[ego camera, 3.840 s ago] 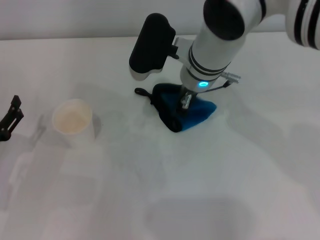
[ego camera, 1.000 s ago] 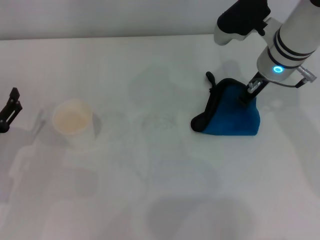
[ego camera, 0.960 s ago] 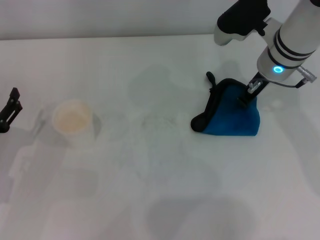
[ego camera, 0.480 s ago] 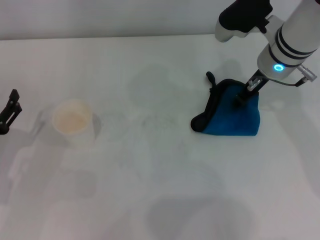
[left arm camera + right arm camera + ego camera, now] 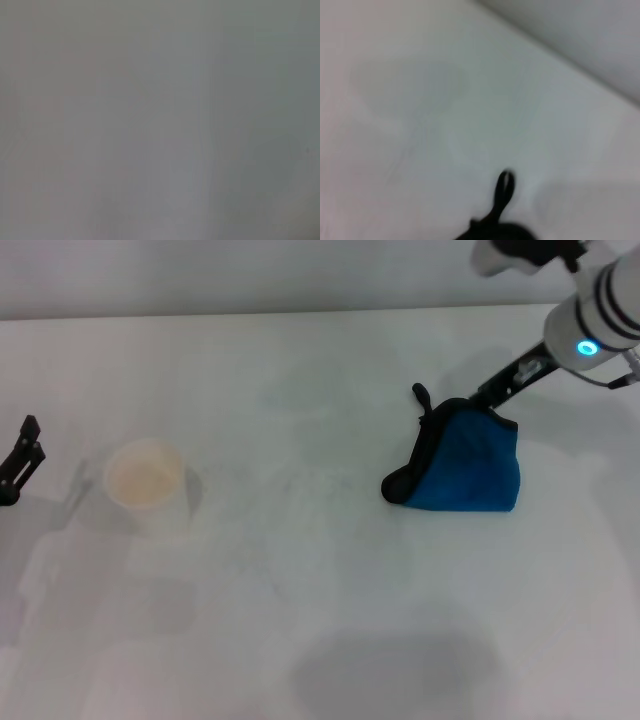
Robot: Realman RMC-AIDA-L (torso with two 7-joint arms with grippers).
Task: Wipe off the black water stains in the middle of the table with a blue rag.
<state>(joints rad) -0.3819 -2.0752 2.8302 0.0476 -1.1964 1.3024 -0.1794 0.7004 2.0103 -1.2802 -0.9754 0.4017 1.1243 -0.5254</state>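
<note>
On the right half of the white desk [image 5: 320, 640], the blue rag [image 5: 468, 472] lies flat, free of the right claw [image 5: 497, 390].

No black stain shows in the middle of the desk. The rag lies directly below the right claw, which hangs just above its far corner, with the loop [image 5: 503, 192] on the far left edge. Its fingers hold nothing; their spread I cannot tell. The left claw [image 5: 20, 468] is parked far left, beyond the paper cup [image 5: 146, 483].
</note>
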